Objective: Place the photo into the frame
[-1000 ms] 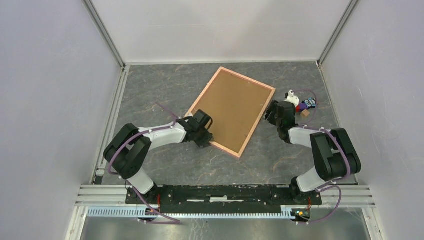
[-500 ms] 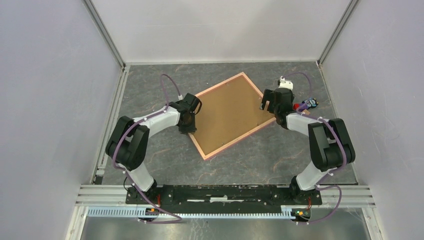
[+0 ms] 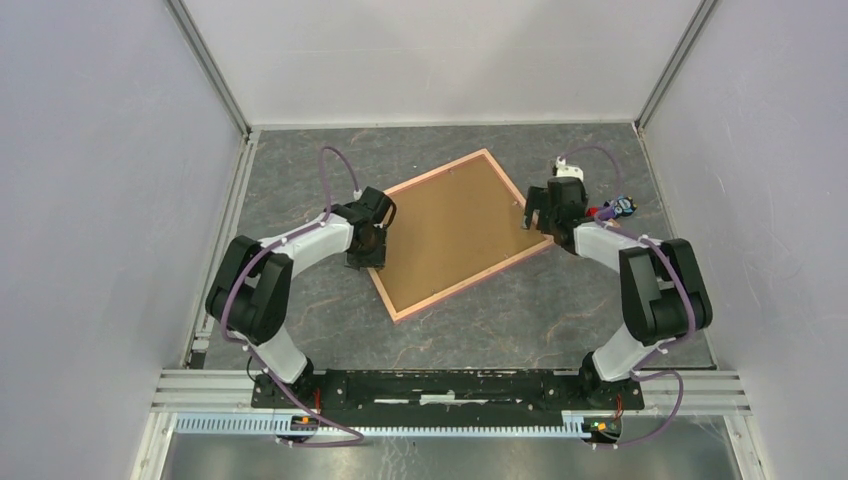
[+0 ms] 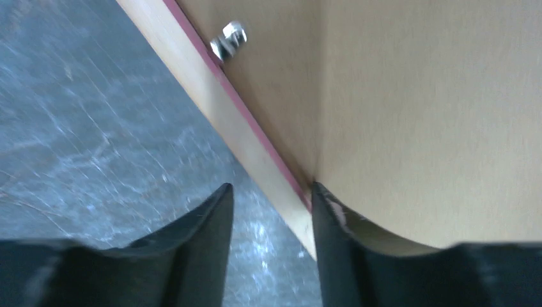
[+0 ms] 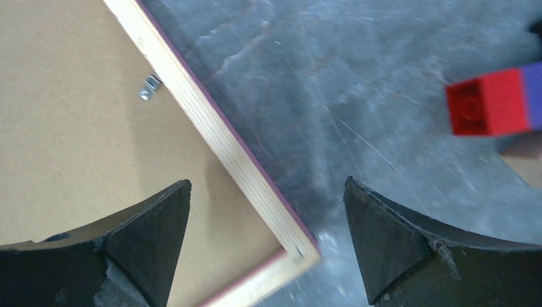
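A grey marbled table (image 3: 300,170) is seen from above, walled in white. At the left, the left gripper (image 3: 366,250) is set down at the middle of the frame's left rail. In the left wrist view its jaws are parted a little and placed astride the pink rail. One finger (image 4: 208,233) is on the table side, clear of the rail, and the other is against the rail's inner edge, on the board (image 3: 450,230). Nothing is clamped.

In the middle, the frame is laid flat on the table, back up and turned like a diamond, with the brown board filling it inside a thin pink rim. A small metal tab (image 4: 229,37) is fixed near the rail. The photo is not seen in any view, and whether it is under the board cannot be told.

At the right, the right gripper (image 3: 537,212) is held over the frame's right corner with jaws spread wide. The corner is between them and no grip on it is seen. Just beyond, a red block (image 5: 489,102) is lying apart from the frame.

The frame is judged light, stiff and thin, and likely to slide or spin on the smooth table when pushed at one corner. As it lies flat, little can be got under it. It is best taken by the rail at a corner, with the opposite side steadied by the other gripper.
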`<state>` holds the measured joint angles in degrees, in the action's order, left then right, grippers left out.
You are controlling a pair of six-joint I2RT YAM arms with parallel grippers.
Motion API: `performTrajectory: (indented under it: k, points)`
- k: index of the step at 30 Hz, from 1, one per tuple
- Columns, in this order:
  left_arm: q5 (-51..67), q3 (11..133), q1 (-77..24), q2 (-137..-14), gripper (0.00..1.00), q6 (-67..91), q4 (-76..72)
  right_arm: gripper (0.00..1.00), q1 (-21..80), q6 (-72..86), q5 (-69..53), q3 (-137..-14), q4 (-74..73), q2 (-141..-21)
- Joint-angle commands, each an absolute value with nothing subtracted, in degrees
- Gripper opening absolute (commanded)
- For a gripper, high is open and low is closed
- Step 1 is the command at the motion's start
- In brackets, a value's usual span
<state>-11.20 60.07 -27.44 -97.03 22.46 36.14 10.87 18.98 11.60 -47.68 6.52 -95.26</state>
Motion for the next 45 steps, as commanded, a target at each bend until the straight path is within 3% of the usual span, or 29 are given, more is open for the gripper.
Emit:
performTrajectory:
  k: [1, 6, 10, 13, 17, 21, 32, 45]
  points:
    - [-8.83, 55.59, -27.44, -88.77, 0.61, 16.02, 37.82, 0.95, 10.79, 18.66, 20.7, -47.86, -3.75, -85.68]
    - [-8.4, 54.22, -27.51, -78.85, 0.75, 16.61, 35.7, 0.91, 11.45, 34.21, 15.82, -40.01, -1.69, -76.27]
    - [-1.25, 51.9, -27.94, -67.99, 0.94, 19.88, 33.86, 0.87, 14.54, 48.17, 14.61, -32.61, 3.01, -72.6]
    - [2.98, 50.1, -29.22, -62.15, 0.99, 23.1, 33.17, 0.85, 17.0, 55.16, 15.37, -31.52, 0.73, -72.55]
    - [7.08, 46.97, -32.01, -59.55, 1.0, 26.66, 29.87, 0.84, 20.85, 58.09, 16.47, -29.84, 1.54, -75.05]
    - [3.66, 46.12, -38.78, -61.12, 1.0, 28.21, 27.98, 0.81, 21.42, 59.47, 15.04, -30.28, 1.66, -79.16]
    - [-10.06, 55.91, -53.65, -79.24, 1.0, 24.91, 27.42, 0.73, 22.93, 68.42, 11.7, -31.0, -2.42, -87.74]
    - [-17.92, 65.3, -61.41, -95.01, 1.0, 20.05, 28.17, 0.36, 22.94, 68.86, 7.08, -33.45, -3.9, -90.35]
